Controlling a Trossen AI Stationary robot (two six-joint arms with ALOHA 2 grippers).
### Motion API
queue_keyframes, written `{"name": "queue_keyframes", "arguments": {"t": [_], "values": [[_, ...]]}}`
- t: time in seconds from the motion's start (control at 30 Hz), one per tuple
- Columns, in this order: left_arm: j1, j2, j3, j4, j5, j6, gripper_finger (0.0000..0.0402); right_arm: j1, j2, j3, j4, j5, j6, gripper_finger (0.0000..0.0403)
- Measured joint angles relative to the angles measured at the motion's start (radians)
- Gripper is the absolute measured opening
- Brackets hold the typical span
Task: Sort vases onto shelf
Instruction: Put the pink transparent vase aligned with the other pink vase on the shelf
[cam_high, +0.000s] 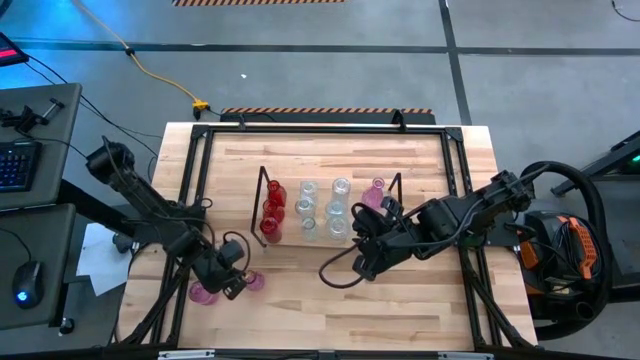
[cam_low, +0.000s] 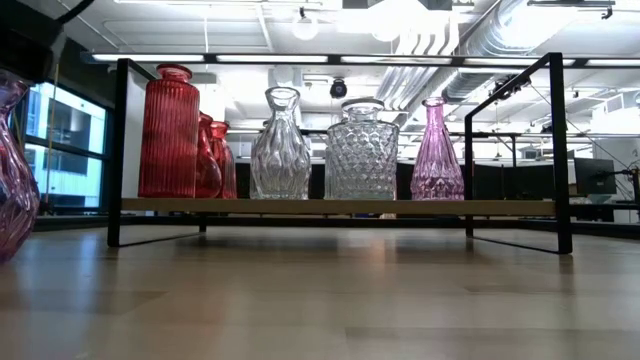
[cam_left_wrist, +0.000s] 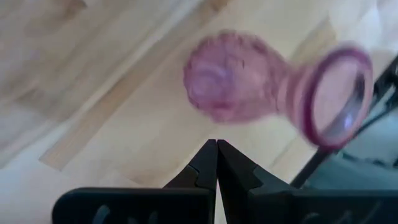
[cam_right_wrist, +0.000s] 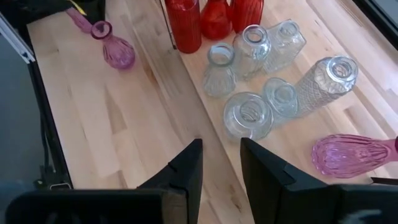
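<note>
Your left gripper (cam_high: 232, 283) sits over the near left part of the table (cam_high: 430, 300), its fingers (cam_left_wrist: 211, 163) pressed together with nothing between them. Just past the tips you see a pink vase (cam_left_wrist: 249, 87) on the wood, blurred in the left wrist view; its bulb faces the fingers and its open mouth points away from them, so the long axis appears tilted rather than plainly upright. From above, two pink vases (cam_high: 203, 292) flank that gripper, one on each side.

Your right gripper (cam_high: 368, 262) hangs near the right end of the shelf (cam_high: 263, 180), jaws partly apart and empty. Beside it the shelf's pink vase (cam_right_wrist: 348, 155) stands upright, mouth up.

Farther on, the shelf sits mid-table with its load upright, mouths up: red vases (cam_high: 271, 210) at its left end, clear vases (cam_high: 322, 208) in the middle, and one tall pink vase (cam_low: 435, 150) at the right end.
</note>
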Motion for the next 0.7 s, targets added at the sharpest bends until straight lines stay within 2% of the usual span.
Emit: {"name": "queue_keyframes", "arguments": {"t": [0.17,0.43,0.7], "values": [[-0.029,0.000,0.000,0.006,0.006,0.121,0.0000,0.000,0.000,0.000,0.000,0.000,-0.019,0.0090],[-0.040,0.000,0.000,0.016,0.007,0.570,0.0000,0.006,0.000,0.000,0.000,-0.009,-0.021,0.0090],[-0.031,0.017,0.000,0.014,0.001,0.698,0.0000,0.032,0.000,0.000,0.001,-0.012,0.017,0.0090]]}}
